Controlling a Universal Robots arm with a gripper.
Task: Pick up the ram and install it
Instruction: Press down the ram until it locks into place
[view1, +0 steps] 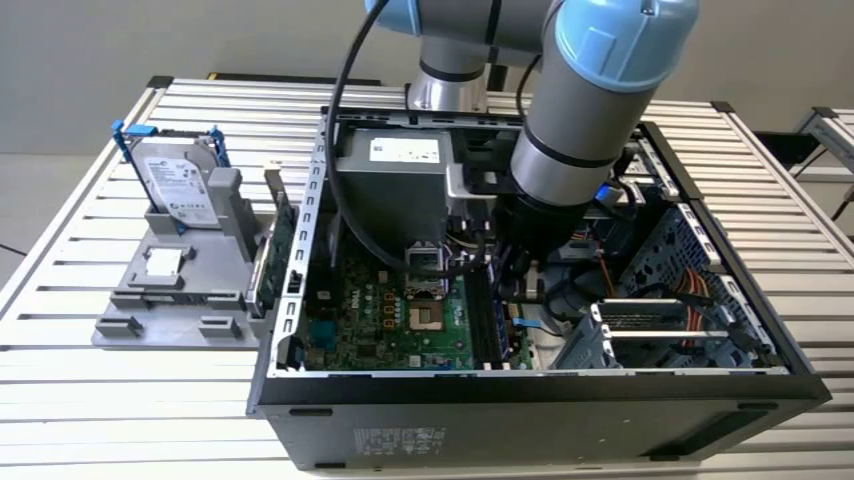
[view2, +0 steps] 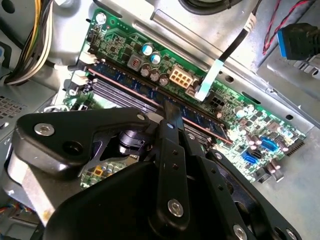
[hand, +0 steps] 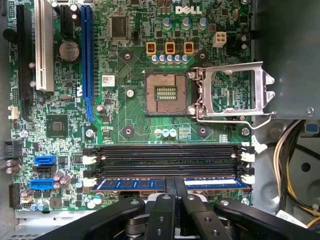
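The ram (hand: 132, 183) is a dark blue stick with a white label, sitting in the outermost memory slot of the green motherboard (hand: 125, 115). In the second wrist view the ram (view2: 125, 80) runs along the slot bank. My gripper (hand: 175, 183) is shut, its two black fingers pressed together side by side along the stick's length. The tips rest on the middle of its top edge, and the gripper (view2: 171, 111) covers the stick's middle there. In the exterior view the arm (view1: 574, 140) reaches down into the open computer case (view1: 534, 395).
Three empty memory slots (hand: 165, 155) lie beside the ram. The processor socket (hand: 167, 93) stands open with its metal frame (hand: 235, 92) lifted. Cable bundles (hand: 295, 165) hang near the slot ends. Outside the case, a hard drive (view1: 180, 180) and a green card (view1: 274, 255) stand on a grey fixture (view1: 167, 300).
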